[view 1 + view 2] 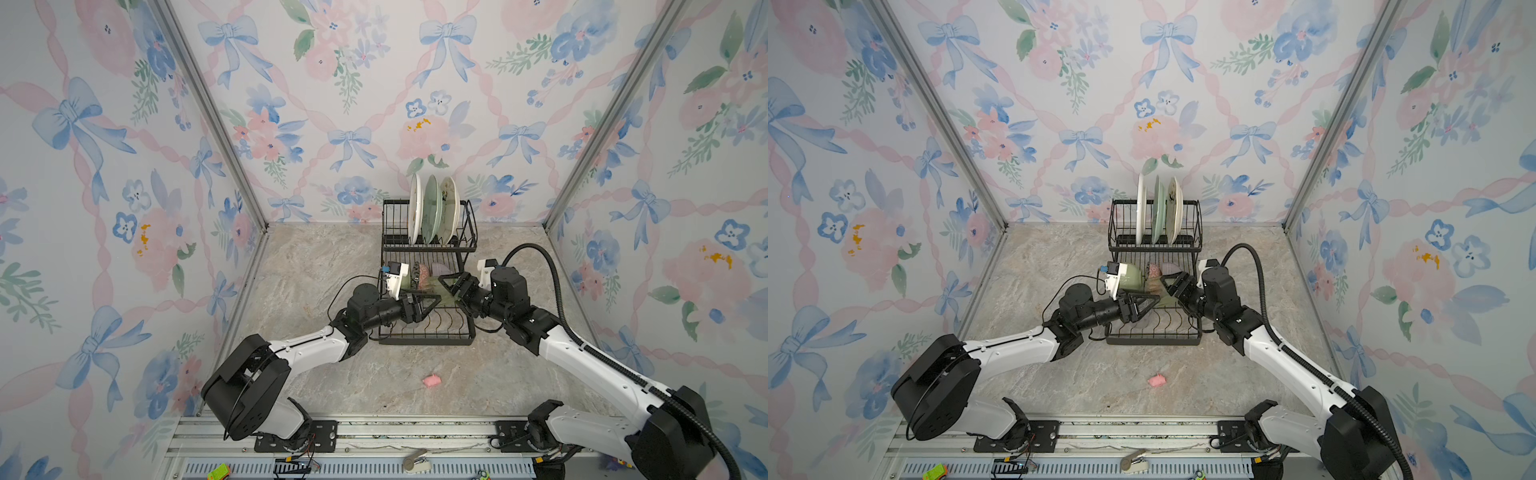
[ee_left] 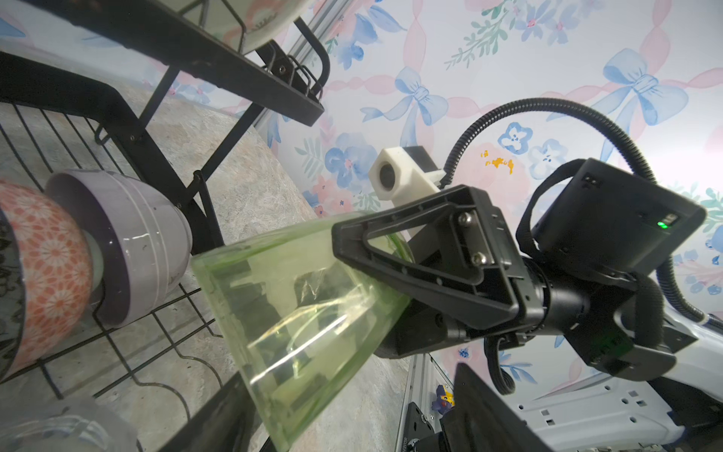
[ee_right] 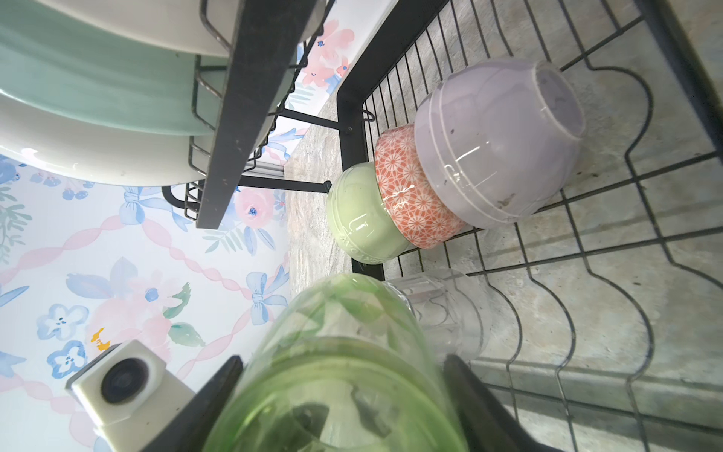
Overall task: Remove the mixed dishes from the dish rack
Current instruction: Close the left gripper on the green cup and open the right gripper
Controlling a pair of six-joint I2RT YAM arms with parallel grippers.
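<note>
Black wire two-tier dish rack (image 1: 428,341) sits at the back middle of the marble-look desk (image 1: 332,374).

Upper tier: three plates on edge, in a row:
- white plate (image 1: 414,208)
- pale green plate (image 1: 431,212)
- cream plate with dark drawings (image 1: 449,208)

Lower tier, under the upper one: three bowls on their sides, nested in a line:
- pale green bowl (image 3: 360,219)
- pink-patterned bowl (image 3: 410,195)
- lavender bowl (image 3: 497,137)

Clear glass (image 3: 450,309) lies on its side on the wavy wires, just beside the tumbler.

Right gripper (image 2: 360,289) is clamped on one end of the translucent green tumbler (image 2: 297,313). The tumbler is roughly horizontal over the lower tier, in front of the bowls. Whether it touches the wires, can't tell.

Left gripper (image 1: 1150,302) comes in from the opposite side. Its jaws are spread fairly wide with the tumbler's free end between them; one jaw stands clear of it, and contact at the other is unclear.

Small pink lump (image 1: 432,379) lies on the desk in front of the rack, well apart from it.
</note>
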